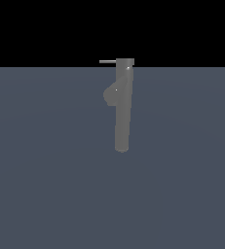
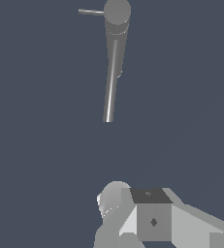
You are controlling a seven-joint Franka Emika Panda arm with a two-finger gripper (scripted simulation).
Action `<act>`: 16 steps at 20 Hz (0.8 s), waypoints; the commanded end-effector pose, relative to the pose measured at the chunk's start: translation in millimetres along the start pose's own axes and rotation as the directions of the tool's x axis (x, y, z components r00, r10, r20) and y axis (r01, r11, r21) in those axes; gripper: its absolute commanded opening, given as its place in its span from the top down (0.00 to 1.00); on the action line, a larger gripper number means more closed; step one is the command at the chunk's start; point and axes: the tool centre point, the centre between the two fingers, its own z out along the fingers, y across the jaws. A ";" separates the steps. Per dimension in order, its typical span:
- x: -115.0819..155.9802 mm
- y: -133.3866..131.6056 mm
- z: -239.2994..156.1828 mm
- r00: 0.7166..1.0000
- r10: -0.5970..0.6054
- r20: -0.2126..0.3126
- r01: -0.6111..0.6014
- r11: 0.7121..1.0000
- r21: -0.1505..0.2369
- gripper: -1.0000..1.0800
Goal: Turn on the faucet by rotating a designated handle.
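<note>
We saw the faucet [image 1: 122, 116] as matt grey, smooth like brushed metal, with faint highlights. Its handle [image 1: 107, 62] looked paler and smooth. The gripper [image 2: 133, 218] seemed pale, matt plastic.

The faucet [image 1: 122, 109] stands alone on the bench [image 1: 46, 185]. Its handle [image 1: 107, 62] sticks out from the cap toward the exterior view's left, with the side bulge lower on that same side. In the wrist view the end effector [image 2: 147, 215] sits well apart from the faucet.
</note>
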 end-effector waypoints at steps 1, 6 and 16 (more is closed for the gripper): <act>1.6 -0.2 0.1 1.000 0.000 0.000 0.000 1.000 -0.001 1.00; 13.5 -1.3 1.5 1.000 0.006 -0.002 -0.006 1.000 -0.004 1.00; 69.7 -8.5 12.4 1.000 0.025 -0.011 -0.025 1.000 -0.014 1.00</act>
